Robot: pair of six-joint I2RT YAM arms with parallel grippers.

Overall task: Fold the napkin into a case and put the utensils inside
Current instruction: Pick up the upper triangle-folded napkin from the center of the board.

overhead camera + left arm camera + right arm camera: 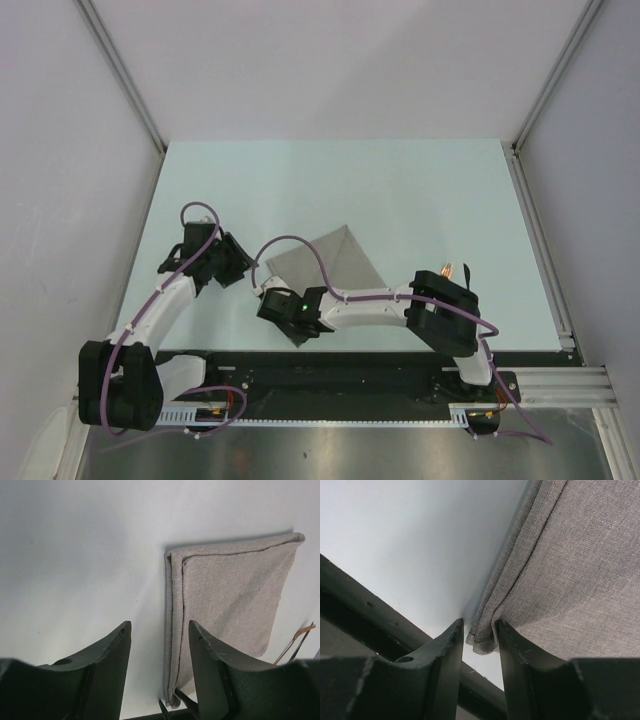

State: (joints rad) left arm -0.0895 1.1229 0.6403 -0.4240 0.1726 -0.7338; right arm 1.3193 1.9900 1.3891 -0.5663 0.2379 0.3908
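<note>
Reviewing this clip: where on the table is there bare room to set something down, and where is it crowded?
Free: the far half of the table, beyond the napkin, and the strip to the left of the left gripper. Crowded: the near middle, where the right gripper is at the napkin's near corner, and the near right by the utensils.

I see a pale table (420, 190), walled on three sides, with a dark rail along its near edge. The napkin (335, 265) lies flat on it near the middle, folded, layered edges showing along one side in the left wrist view (225, 600). Its near corner reaches almost to the table's near edge (480, 642). The utensils (455, 269) lie on the table to the right of the napkin, apart from it, mostly hidden behind the right arm
</note>
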